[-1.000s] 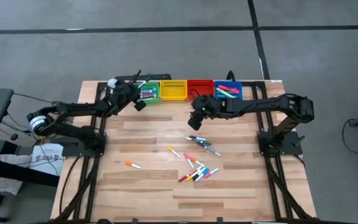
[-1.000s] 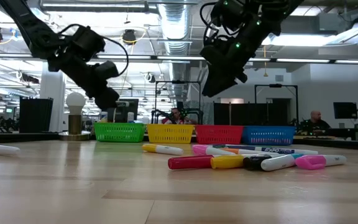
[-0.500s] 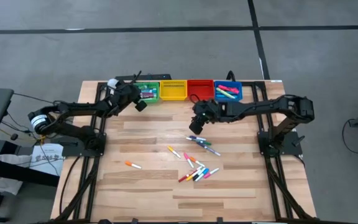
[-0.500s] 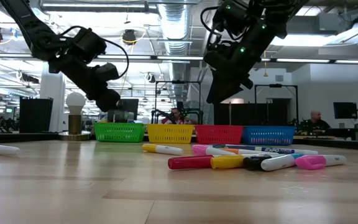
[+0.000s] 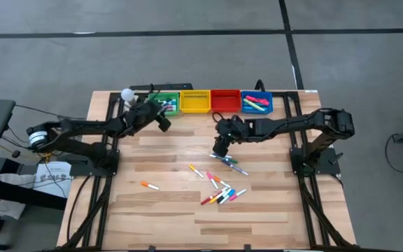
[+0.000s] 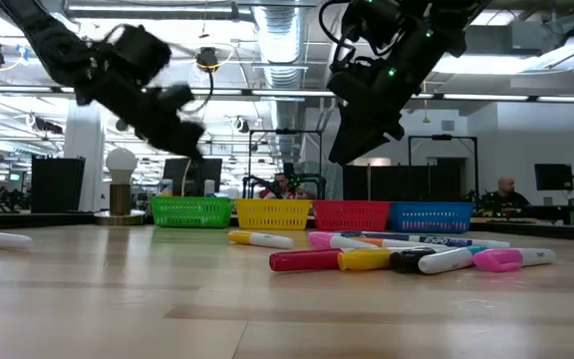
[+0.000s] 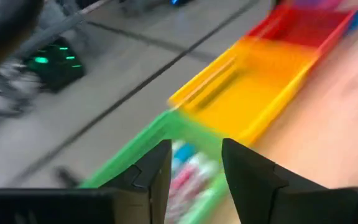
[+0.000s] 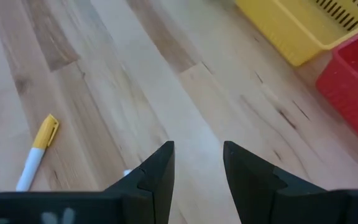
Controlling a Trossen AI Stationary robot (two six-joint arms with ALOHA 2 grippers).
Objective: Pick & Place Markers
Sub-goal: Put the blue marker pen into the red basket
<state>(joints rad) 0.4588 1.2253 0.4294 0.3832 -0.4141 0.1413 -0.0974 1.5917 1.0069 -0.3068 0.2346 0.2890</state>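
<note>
**Markers loose on the boards, bins lined up at the back**

From the near edge, the pale wood-plank table [image 5: 166, 210] is bare apart from a lone orange-capped marker [image 5: 150, 185] off to the left. Further in lie the markers [image 5: 219, 187], a loose scatter of red, yellow, pink, white and dark pens right of centre; from table height they make a low row [image 6: 397, 259] on the boards.

Above the far end of that scatter hangs the right gripper [image 5: 219, 149], fingers parted with nothing between them; its wrist camera looks down on bare planks and a yellow-capped marker [image 8: 37, 149].

At the back edge stand four bins in a row: green bin [image 5: 168, 104], yellow bin [image 5: 194, 101], red bin [image 5: 224, 99] and blue bin [image 5: 257, 103]. The left gripper [image 5: 161, 120] hovers at the green one, fingers apart and empty, with markers lying inside that bin [image 7: 188, 171]. The blue bin holds a few too.

Beyond the table is grey floor [image 5: 187, 56], then a wide hall with ceiling pipes, screens and seated people [image 6: 285, 185]
</note>
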